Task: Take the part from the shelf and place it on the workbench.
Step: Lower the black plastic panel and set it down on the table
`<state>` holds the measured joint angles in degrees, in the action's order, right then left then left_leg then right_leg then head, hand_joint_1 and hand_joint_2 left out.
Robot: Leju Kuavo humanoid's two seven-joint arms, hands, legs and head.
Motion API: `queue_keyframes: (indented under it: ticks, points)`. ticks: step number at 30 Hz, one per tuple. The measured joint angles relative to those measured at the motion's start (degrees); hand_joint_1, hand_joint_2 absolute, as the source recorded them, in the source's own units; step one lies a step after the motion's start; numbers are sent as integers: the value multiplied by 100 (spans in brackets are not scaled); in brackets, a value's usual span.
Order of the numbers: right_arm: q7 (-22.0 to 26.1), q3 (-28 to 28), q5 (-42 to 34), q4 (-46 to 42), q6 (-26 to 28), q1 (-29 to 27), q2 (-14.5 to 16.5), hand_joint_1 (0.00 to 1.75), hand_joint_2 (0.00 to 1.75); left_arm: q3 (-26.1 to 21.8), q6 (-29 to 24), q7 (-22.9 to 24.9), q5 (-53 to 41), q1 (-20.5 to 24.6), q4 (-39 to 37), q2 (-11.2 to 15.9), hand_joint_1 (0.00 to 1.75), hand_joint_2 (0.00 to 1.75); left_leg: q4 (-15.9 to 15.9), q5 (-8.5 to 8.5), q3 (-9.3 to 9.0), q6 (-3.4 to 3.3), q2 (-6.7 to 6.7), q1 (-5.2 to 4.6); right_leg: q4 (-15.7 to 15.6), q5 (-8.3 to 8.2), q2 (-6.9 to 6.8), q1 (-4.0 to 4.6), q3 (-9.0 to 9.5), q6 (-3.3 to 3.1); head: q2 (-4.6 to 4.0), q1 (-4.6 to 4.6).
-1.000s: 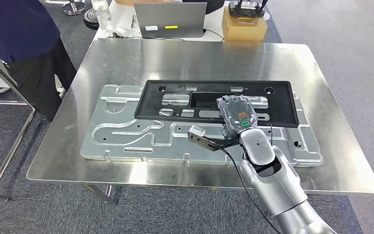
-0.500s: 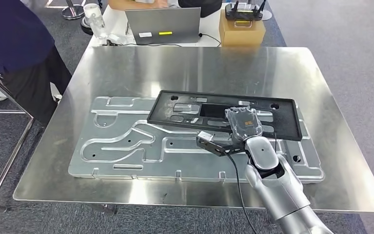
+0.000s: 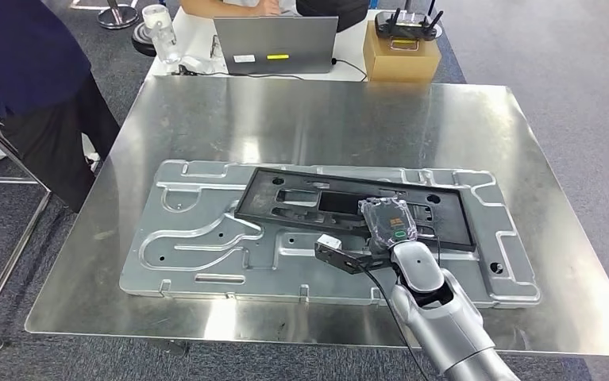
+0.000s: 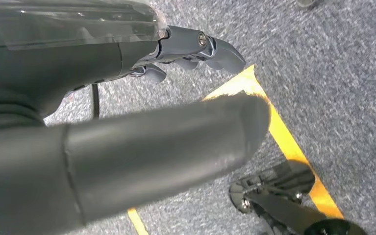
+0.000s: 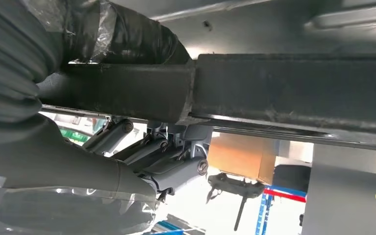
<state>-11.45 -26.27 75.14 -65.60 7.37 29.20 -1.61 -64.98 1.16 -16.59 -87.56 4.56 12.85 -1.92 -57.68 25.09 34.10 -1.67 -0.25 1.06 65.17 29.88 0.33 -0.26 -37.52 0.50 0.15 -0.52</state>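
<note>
The part is a long black plastic frame (image 3: 301, 198) with several cut-outs. It lies slightly askew over a big ribbed aluminium plate (image 3: 198, 238) on the steel workbench (image 3: 301, 119). My right hand (image 3: 388, 221) grips the frame's near long edge, right of its middle. The right wrist view shows the frame's black bar (image 5: 293, 93) clamped between the thumb above and the fingers (image 5: 166, 166) below. My left hand (image 4: 78, 63) hangs over grey carpet, its fingers (image 4: 195, 46) apart and holding nothing.
A person in dark blue (image 3: 23, 71) stands at the workbench's far left corner. Behind the bench, a white table carries a laptop (image 3: 277, 44), a cardboard box (image 3: 400, 51) and a clear bottle (image 3: 158, 32). Yellow tape (image 4: 284, 142) marks the floor.
The head camera has shifted. Relative to the aluminium plate, the black frame has come nearer and turned slightly, from overhanging the plate's far right edge to lying within it. My right hand still grips it.
</note>
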Motion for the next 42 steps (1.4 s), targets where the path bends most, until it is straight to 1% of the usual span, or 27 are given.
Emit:
queue_keyframes:
  ticks: [2, 3, 4, 5, 6, 8, 9, 11, 13, 15, 17, 18, 19, 20, 22, 24, 27, 29, 30, 32, 33, 34, 35, 37, 38, 40, 42]
  points:
    - [34, -1, 1, 135, 65, -55, 39, 0, 0, -1, 10, 3, 0, -2, 0, 3, 0, 175, -2, 9, -3, -18, 5, -1, 757, 319, -3, -17, -373, 33, 0, 0]
    - [50, -2, -2, 199, 97, -78, 59, 0, 0, -1, 15, 11, -1, -8, 0, 5, 0, 131, -3, 16, -11, -19, 6, -1, 971, 354, -4, -26, -486, 42, 0, 0]
    - [59, -2, -9, 256, 136, -86, 80, 0, 0, -1, 18, 22, -2, -15, 0, 8, 0, 87, -4, 25, -27, -17, 6, -1, 967, 277, -4, -35, -488, 45, 0, 0]
    - [65, -1, -19, 310, 175, -79, 102, 0, 0, -1, 17, 33, -4, -22, 0, 10, 0, 44, -4, 38, -53, -8, 7, 0, 719, 100, -5, -43, -362, 37, 0, 0]
    - [70, -1, -33, 365, 207, -63, 126, 0, 0, -1, 15, 43, -3, -27, 0, 12, 0, 0, -4, 52, -84, 6, 8, 0, 313, -114, -7, -48, -147, 19, 0, 0]
    - [85, 0, -60, 467, 273, -42, 176, 0, 0, -1, 13, 46, 14, -30, 0, 14, 0, 0, -12, 87, -130, 52, 8, -16, -418, -360, -10, -32, 240, -20, 0, 1]
    - [96, 0, -72, 507, 297, -37, 203, 0, 0, -2, 13, 45, 26, -30, 0, 15, 0, 0, -15, 100, -142, 81, 8, -25, -591, -386, -10, -17, 329, -36, 0, 1]
    - [119, 0, -89, 576, 328, -37, 251, 0, 0, -2, 13, 40, 39, -32, 0, 19, 0, 0, 1, 109, -165, 152, 8, -28, -650, -377, -6, 2, 356, -74, 0, 2]
    - [128, 0, -95, 629, 340, -38, 288, 0, 0, -2, 16, 38, 41, -40, 0, 21, 0, 0, -57, 175, -160, 216, 9, -10, -694, -406, -16, -17, 387, -147, 0, 2]
    - [132, 0, -97, 671, 342, -47, 317, 0, 0, -2, 24, 37, 49, -49, -1, 26, 0, 0, -491, 465, 20, 260, 8, 3, -732, -432, -33, -35, 403, -214, 0, 2]
    - [138, 0, -99, 713, 336, -81, 333, 0, 0, -2, 30, 37, 55, -65, 0, 41, 0, 0, -1258, 843, 367, 292, 8, 5, -729, -433, -37, -22, 386, -237, 0, 2]
    - [140, 0, -99, 733, 333, -107, 339, 0, 0, -2, 33, 37, 55, -76, 0, 50, 0, 0, -1534, 930, 494, 302, 8, 5, -724, -433, -36, -15, 379, -238, 0, 2]
    - [142, 0, -98, 750, 332, -130, 342, 0, 0, -2, 34, 37, 55, -87, 0, 55, 0, 0, -1603, 900, 524, 303, 8, 4, -716, -431, -34, -11, 374, -238, 0, 2]
    - [144, 0, -97, 764, 333, -145, 345, 0, 0, -2, 36, 37, 56, -95, 0, 59, 0, 0, -1432, 759, 438, 295, 8, 4, -704, -428, -30, -8, 374, -235, 0, 2]
    - [148, 0, -94, 782, 339, -153, 348, 0, 0, -2, 37, 38, 57, -98, 0, 67, 0, 0, -651, 388, 51, 255, 9, 0, -674, -412, -21, -2, 374, -217, 0, 2]
    - [144, 0, -94, 797, 345, -151, 349, 0, 0, -2, 37, 38, 58, -94, 0, 74, 0, 0, -95, 214, -208, 196, 5, -25, -647, -401, -8, 14, 362, -171, 0, 1]
    - [139, 0, -94, 813, 354, -152, 349, 0, 0, -2, 37, 38, 59, -99, 0, 90, 0, 0, 5, 180, -241, 108, 8, -38, -657, -414, 4, 19, 358, -81, 0, 2]
    - [138, 0, -94, 821, 358, -150, 348, 0, 0, -2, 37, 37, 59, -96, 0, 94, 0, 0, 56, 126, -258, 31, 23, -9, -501, -285, 1, 14, 295, -15, 0, 1]
    - [138, 0, -94, 827, 358, -153, 348, 0, 0, -2, 37, 37, 59, -95, 0, 94, 0, 0, 77, 105, -256, -1, 32, 6, -258, -126, -2, 6, 187, 14, 0, 1]
    - [141, 0, -94, 845, 353, -178, 348, 0, 0, -2, 38, 37, 59, -98, 0, 94, 0, 0, 78, 95, -233, -27, 41, 3, 492, 259, -4, -16, -159, 63, 0, 0]
    - [145, 0, -94, 855, 350, -196, 348, 0, 0, -2, 38, 37, 59, -101, -1, 94, 0, 0, 75, 95, -225, -28, 43, 2, 809, 368, -5, -29, -309, 82, 0, 0]
    - [149, 0, -94, 863, 347, -209, 347, 0, 0, -2, 39, 37, 59, -103, -1, 94, 0, 0, 72, 95, -222, -27, 43, 3, 953, 370, -7, -42, -377, 96, 0, -1]
    - [153, 0, -94, 868, 345, -216, 348, 0, 0, -2, 42, 37, 59, -104, -1, 94, 0, 0, 68, 98, -225, -23, 40, 3, 864, 258, -10, -54, -328, 102, 0, -1]
    - [153, 0, -94, 873, 349, -213, 349, 0, 0, -2, 46, 37, 59, -102, 0, 94, 0, 0, 58, 112, -245, -1, 32, 4, 122, -132, -21, -69, 49, 82, 0, -1]
    - [154, 0, -94, 873, 352, -208, 349, 0, 0, -2, 48, 37, 59, -100, 0, 94, 0, 0, 44, 125, -250, 23, 27, -7, -261, -270, -26, -60, 242, 59, 0, 0]
    - [160, -2, -94, 873, 358, -204, 353, 0, 0, -2, 48, 37, 59, -98, 0, 94, 0, 0, 29, 140, -247, 85, 20, -28, -639, -348, -28, -34, 420, 2, 0, 2]
    - [167, -4, -93, 872, 360, -198, 360, 0, 0, -2, 49, 37, 58, -96, 0, 94, 0, 0, 40, 143, -251, 157, 14, -31, -669, -349, -28, -22, 428, -67, 0, 3]
